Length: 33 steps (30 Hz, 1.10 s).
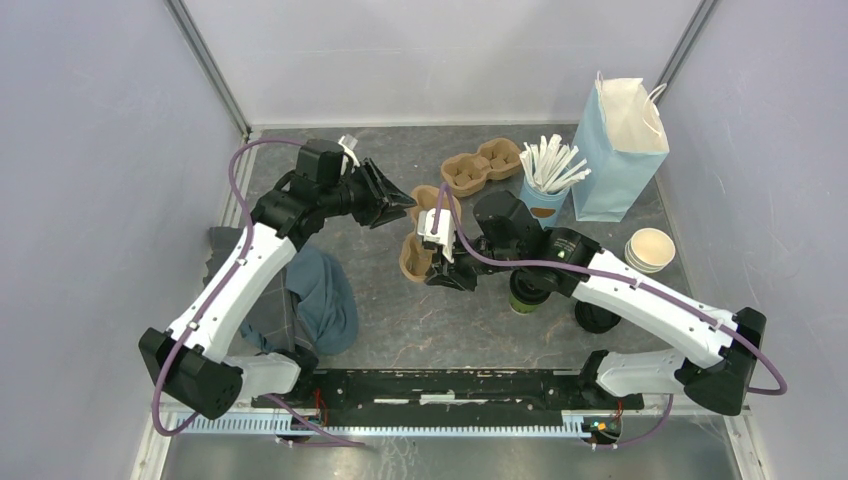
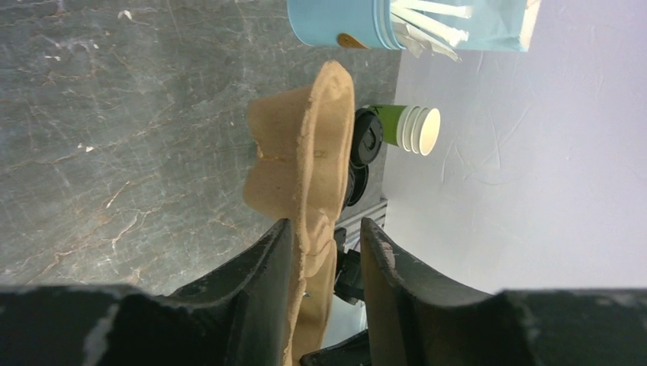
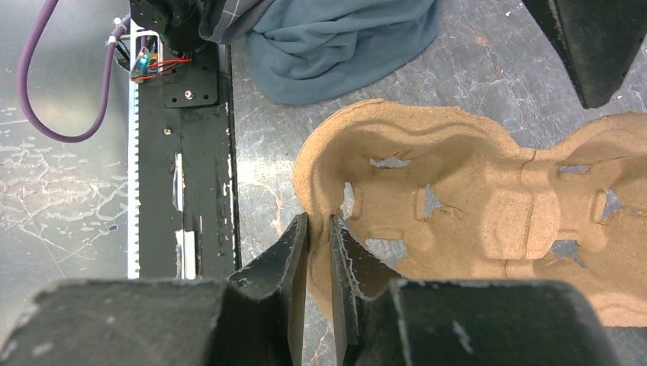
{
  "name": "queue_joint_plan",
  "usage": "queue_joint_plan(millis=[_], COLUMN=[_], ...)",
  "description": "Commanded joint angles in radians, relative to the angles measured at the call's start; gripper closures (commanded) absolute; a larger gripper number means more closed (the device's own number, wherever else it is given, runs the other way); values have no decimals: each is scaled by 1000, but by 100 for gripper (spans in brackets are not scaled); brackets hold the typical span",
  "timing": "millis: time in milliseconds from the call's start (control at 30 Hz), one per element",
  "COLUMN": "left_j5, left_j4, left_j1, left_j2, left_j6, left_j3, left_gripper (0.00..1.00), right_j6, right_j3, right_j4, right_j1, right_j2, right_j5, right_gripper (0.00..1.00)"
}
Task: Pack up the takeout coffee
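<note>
Right end effector (image 3: pixel 319 221) clenched on moulded pulp carrier (image 3: pixel 458 175) rim; left end effector (image 2: pixel 326 226) parted astride its wavy edge.

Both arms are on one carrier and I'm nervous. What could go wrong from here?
The right end effector pinches the carrier by its rim while the left end effector straddles the other end; opposing pulls could tear it. The right forearm passes over the green cup; a swing might topple it.
</note>
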Motion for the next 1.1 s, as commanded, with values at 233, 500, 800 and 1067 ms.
queue_joint_plan(millis=[233,500,800,1067], left_j5=[-87,-70,-69,-49], left_j4=[-16,38,45,58], left_j1=[-2,-1,-1,-1], left_j2=[24,77,106,92], left_j6=[28,18,21,9], left_j3=[42,63,77,65], left_gripper=[50,63,72,89], right_j6=[-29,-32,-35,-30], right_j3=[40,34,18,11], right_j4=[15,11,12,19], right_j1=[3,4,4,4], right_j2=[4,4,-5,-6], right_j5=[-16,-27,-33,-15], right_gripper=[80,80,80,80])
